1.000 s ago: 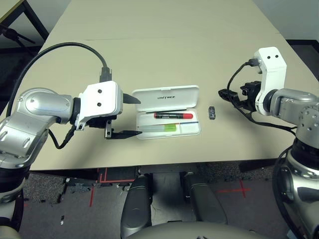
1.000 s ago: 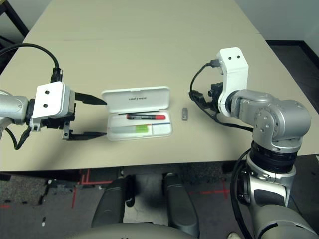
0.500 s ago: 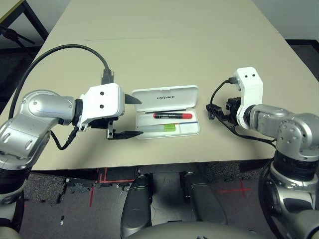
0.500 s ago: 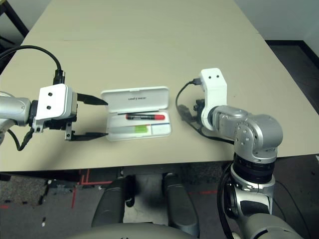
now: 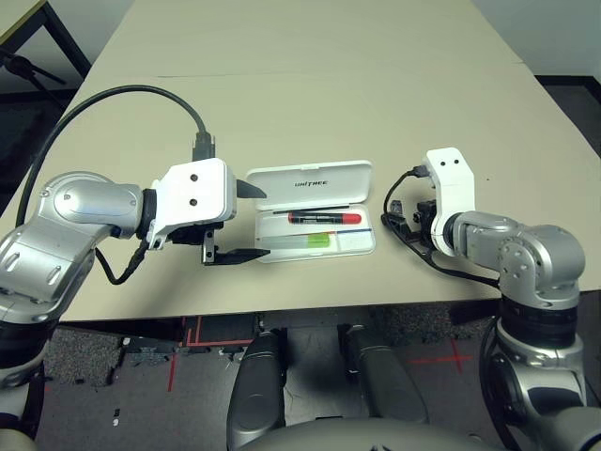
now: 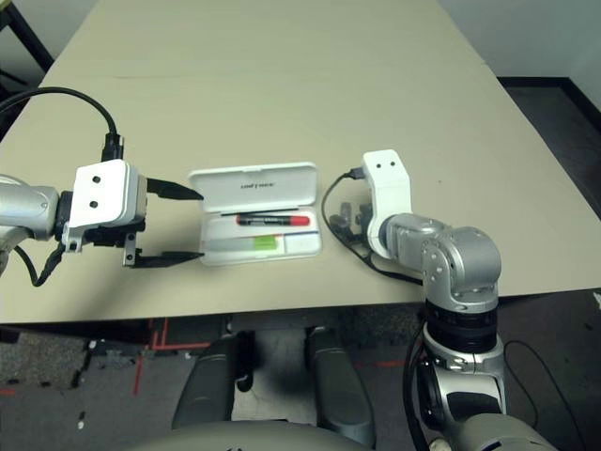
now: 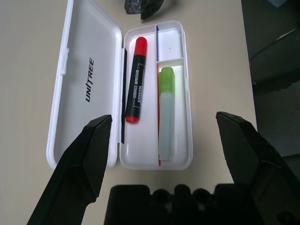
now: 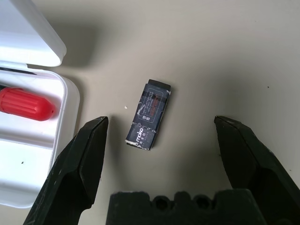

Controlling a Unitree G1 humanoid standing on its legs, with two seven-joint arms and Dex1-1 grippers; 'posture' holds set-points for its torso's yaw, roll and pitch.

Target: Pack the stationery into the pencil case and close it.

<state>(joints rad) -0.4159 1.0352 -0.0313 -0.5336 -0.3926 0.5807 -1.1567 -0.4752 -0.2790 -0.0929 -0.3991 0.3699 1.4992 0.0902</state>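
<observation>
The beige table (image 5: 310,85) carries the open white pencil case (image 5: 315,221). Left of the case, the left gripper (image 5: 246,222) stands released. Right of the case, the right gripper (image 8: 159,140) is spread wide, empty. Inside the case lie the red marker (image 7: 135,79) and green highlighter (image 7: 166,112). The small dark piece (image 8: 148,114) lies on the table just right of the case.
</observation>
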